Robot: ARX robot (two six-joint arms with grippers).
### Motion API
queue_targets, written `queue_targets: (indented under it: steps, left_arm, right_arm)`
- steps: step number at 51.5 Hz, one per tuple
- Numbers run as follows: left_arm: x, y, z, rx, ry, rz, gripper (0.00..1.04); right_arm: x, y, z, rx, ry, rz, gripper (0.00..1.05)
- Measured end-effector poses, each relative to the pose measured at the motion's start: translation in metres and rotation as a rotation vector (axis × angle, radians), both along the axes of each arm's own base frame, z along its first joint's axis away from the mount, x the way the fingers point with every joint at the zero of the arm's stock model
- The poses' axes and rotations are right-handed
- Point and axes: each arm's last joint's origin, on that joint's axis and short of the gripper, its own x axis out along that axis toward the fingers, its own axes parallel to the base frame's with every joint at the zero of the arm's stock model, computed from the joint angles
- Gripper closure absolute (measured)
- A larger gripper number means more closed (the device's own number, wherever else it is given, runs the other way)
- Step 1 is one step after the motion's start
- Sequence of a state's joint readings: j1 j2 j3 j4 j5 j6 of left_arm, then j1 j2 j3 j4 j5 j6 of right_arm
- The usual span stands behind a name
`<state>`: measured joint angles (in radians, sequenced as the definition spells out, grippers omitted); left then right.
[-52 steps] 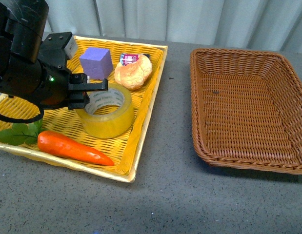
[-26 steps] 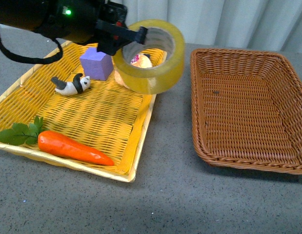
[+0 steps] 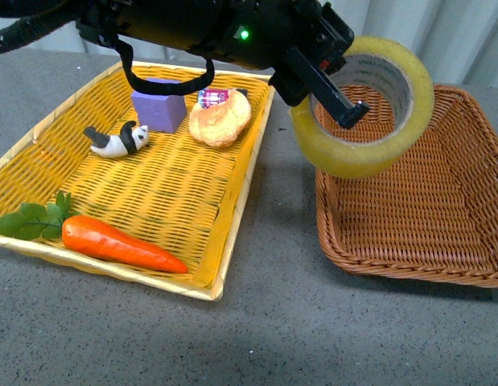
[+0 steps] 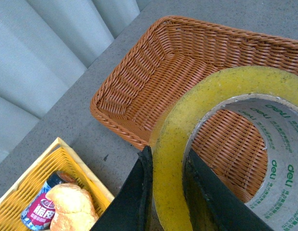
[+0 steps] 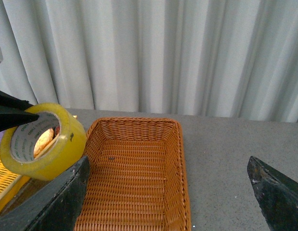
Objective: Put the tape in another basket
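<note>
One roll is in hand. The left gripper point(image 3: 329, 100) is clamped on the wall of the tape point(image 3: 353, 157), one finger inside the core and one outside, as the left wrist view confirms point(image 4: 168, 159). The tape is airborne and tilted, hanging over the left rim of the basket point(image 3: 329, 233), clear of the weave. The right gripper point(image 5: 168, 166) stands wide apart and holds nothing.

Step in hand: carry and place. Recommended practice, in my judgement:
- Travel further right until the whole ring sits over the basket floor, not the rim.
- Level the roll so a flat face points down, since a roll let go on its edge may trundle.
- Lower close to the floor before parting the fingers. The flared sides would tip a roll dropped on them.
- Withdraw the inner finger straight up, so it does not drag the core.

Materials noted:
- Tape: a wide, translucent yellowish ring, glossy, round a grey-white card core with green print.
- Basket: dark brown wicker, rectangular, with ribbed sloping walls and nothing in it.
- Yellow tray point(image 3: 232, 217), to the left: flat and bright, of open weave. It holds a smooth orange carrot point(image 3: 120, 244), a green leaf point(image 3: 31, 219), a small panda figure point(image 3: 118, 140), a matt purple block point(image 3: 158, 108) and a crusty bun point(image 3: 220, 121).
</note>
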<state>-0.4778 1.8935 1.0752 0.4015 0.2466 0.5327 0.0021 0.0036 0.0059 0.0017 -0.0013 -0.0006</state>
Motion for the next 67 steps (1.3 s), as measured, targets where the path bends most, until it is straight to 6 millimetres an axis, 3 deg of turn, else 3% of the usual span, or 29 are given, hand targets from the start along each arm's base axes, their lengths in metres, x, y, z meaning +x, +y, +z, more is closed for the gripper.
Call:
queue_targets:
  steps: [28,34,37,47,67]
  left_arm:
    - [-0.002,-0.006,-0.002,0.052,-0.04,-0.035,0.9]
    - [-0.002,-0.006,-0.002,0.052,-0.041,-0.034,0.9]
    - [-0.002,-0.006,-0.002,0.052,-0.041,-0.038,0.9]
    - [-0.002,-0.006,-0.002,0.052,-0.041,-0.036,0.9]
    - [-0.002,-0.006,-0.002,0.052,-0.042,-0.037,0.9]
  right_arm:
    - [0.0,0.0,0.0,0.0,0.001,0.0,0.09]
    - [0.003,0.0,0.0,-0.12,0.241,0.092,0.09]
    - [0.011,-0.002,0.0,-0.184,0.34,0.136,0.09]
    - [0.043,0.001,0.019,-0.214,0.356,0.2,0.09]
    - [0.121,0.024,0.029,-0.113,0.443,0.253,0.09]
